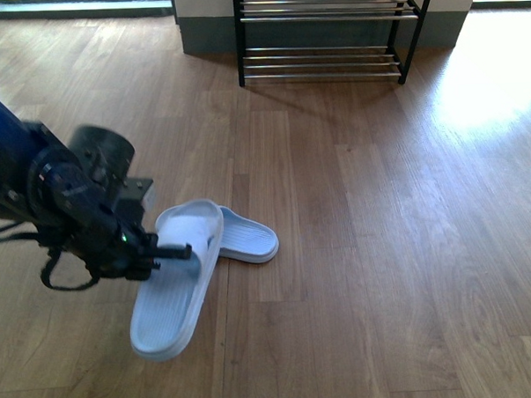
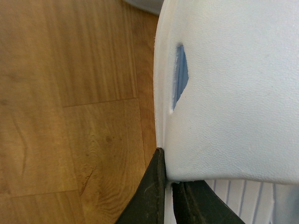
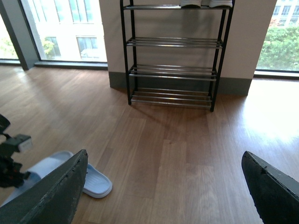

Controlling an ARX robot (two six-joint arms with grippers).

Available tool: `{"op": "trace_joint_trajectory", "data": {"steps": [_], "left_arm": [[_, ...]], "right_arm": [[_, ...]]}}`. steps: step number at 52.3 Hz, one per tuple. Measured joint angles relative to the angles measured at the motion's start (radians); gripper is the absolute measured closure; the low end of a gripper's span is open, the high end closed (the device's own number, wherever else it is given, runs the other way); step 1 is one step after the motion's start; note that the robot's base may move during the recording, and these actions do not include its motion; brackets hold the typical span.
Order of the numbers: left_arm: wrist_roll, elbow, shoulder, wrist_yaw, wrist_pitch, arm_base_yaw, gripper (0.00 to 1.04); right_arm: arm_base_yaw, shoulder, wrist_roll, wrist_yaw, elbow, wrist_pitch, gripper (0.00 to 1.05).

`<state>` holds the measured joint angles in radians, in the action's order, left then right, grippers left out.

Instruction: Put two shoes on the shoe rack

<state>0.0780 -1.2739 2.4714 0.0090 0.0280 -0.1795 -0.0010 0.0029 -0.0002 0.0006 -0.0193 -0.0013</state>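
Left claw (image 1: 181, 252) pinches a slipper (image 1: 169, 313) by its strap; right claw (image 3: 166, 184) gapes empty. Next, carry it to the rack (image 1: 330, 62).

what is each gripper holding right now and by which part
The left gripper pinches a pale blue slide slipper by the edge of its strap. The right gripper is open, holding nothing.

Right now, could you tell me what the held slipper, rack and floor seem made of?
Held slipper: likely soft foam or rubber, matte pale blue, ribbed footbed. Rack: black metal frame, shiny chrome-looking rods. Floor: wood-look planks, grain visible, slight sheen.
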Motion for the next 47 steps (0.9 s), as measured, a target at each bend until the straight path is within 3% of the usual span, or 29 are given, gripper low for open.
{"op": "trace_joint_trajectory", "data": {"steps": [14,25,36,47], "left_arm": [[0.054,0.298,-0.542,-0.137,-0.017,0.124,1.03],[0.067,0.549,-0.973,-0.212,-0.082,0.156,1.03],[0.089,0.766,-1.394,-0.327,-0.189,0.134,1.03],[0.071,0.967,-1.791,-0.609,-0.156,-0.003,1.03]], "right_arm": [[0.0,0.0,0.0,0.0,0.0,0.0,0.09],[0.0,0.0,0.0,0.0,0.0,0.0,0.09],[0.0,0.0,0.0,0.0,0.0,0.0,0.09],[0.0,0.0,0.0,0.0,0.0,0.0,0.09]]}}
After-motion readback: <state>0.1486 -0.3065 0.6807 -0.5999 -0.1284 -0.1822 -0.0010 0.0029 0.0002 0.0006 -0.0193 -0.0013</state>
